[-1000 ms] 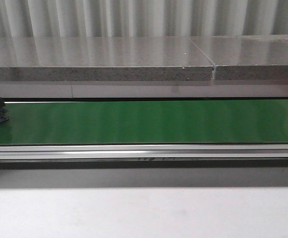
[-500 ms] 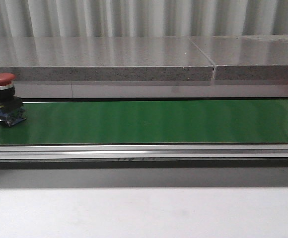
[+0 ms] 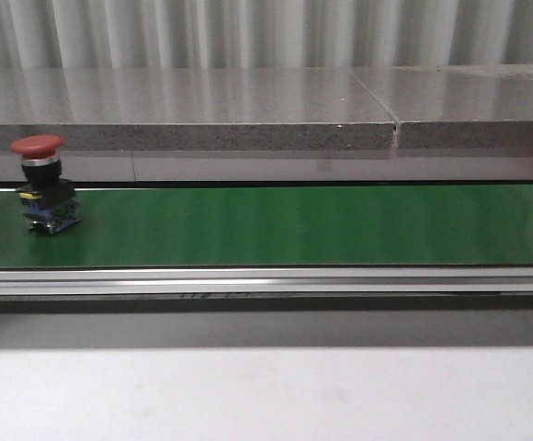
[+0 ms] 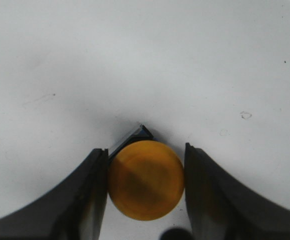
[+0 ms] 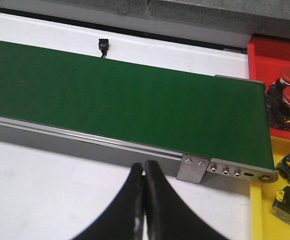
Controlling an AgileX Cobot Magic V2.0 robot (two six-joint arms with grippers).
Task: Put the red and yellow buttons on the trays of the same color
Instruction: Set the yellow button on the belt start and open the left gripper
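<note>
Left claw (image 4: 146, 195) grips a round yellow-capped push button (image 4: 146, 186) above the white counter (image 4: 145, 60). Right claw (image 5: 144, 200) is closed, empty. A red mushroom-capped push button (image 3: 44, 184) stands at 9 o'clock on the green conveyor belt (image 3: 303, 225).

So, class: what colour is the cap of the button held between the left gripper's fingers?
Yellow-orange. The button shows best in the left wrist view, clamped by the left gripper.

A red button (image 3: 42, 185) stands upright near the left end of the green conveyor belt (image 3: 322, 225).
</note>
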